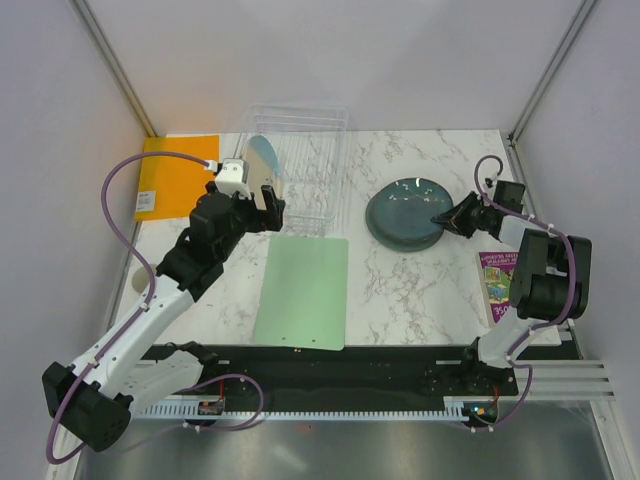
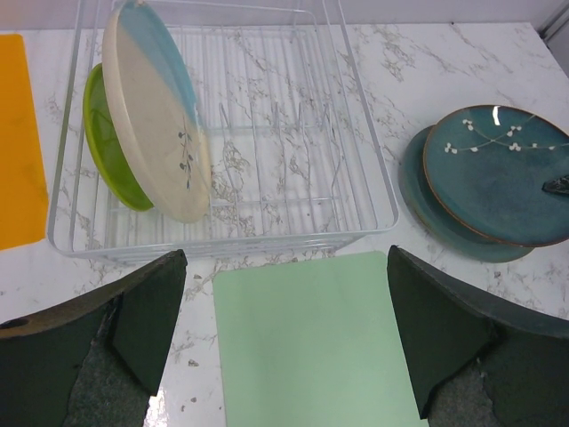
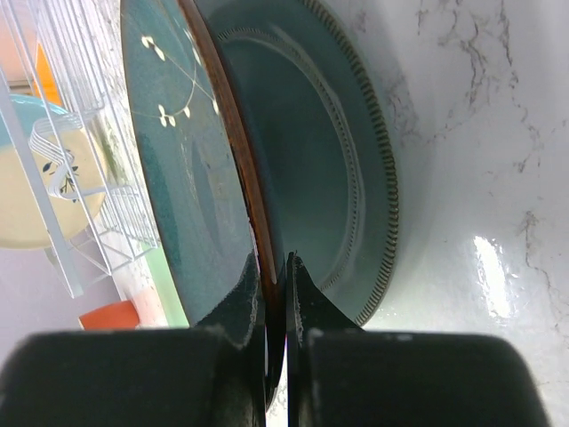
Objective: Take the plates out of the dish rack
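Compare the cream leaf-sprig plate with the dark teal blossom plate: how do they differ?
The cream plate stands on edge in the dish rack; the teal plate lies over a second plate outside it. The cream plate is untouched; the right gripper pinches the teal plate's rim. Both are round and sprig-patterned.

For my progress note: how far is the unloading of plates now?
Done: one teal-grey plate lies on the table. In hand: the right jaws are shut on the rim of the blossom-patterned teal plate over it. To do: the cream plate and the lime-green plate stand in the dish rack; the left jaws are open before it.
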You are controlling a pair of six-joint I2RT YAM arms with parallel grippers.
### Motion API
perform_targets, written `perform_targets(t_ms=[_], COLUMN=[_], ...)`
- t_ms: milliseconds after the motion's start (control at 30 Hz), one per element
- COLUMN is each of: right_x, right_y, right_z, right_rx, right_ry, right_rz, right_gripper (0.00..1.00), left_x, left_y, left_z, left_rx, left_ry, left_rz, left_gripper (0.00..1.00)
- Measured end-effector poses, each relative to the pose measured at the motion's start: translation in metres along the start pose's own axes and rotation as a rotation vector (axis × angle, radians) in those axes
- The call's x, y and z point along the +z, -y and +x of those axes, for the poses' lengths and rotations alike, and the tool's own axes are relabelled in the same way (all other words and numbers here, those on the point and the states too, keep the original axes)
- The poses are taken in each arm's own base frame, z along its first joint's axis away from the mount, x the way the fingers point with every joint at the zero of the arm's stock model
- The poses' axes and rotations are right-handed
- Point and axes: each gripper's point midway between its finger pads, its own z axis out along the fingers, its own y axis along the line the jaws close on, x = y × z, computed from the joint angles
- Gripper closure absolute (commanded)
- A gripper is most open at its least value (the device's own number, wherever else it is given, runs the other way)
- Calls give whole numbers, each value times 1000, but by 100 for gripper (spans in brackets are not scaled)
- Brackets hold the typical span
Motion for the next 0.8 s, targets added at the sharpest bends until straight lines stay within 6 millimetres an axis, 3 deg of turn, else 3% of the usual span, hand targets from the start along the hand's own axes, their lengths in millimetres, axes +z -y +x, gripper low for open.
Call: perform_targets(t_ms=[200,467,500,800], right_x=[5,7,7,5], right_y=[10,11,11,8], right_z=[10,19,20,25], right_rx=[7,14,7,-13], right_ry=[-39,-86,-91,-126], right_rz=[8,-18,-21,-10], right_gripper=[97,55,44,27], left_x=[1,2,2,2], left_y=[0,-1,-1,-1], left_z=[1,5,5,6], left_rx=[1,4,4,4], left_ry=[-4,-17,-18,-20], left_rz=[-1,-3,-3,-4], left_gripper=[0,0,0,0])
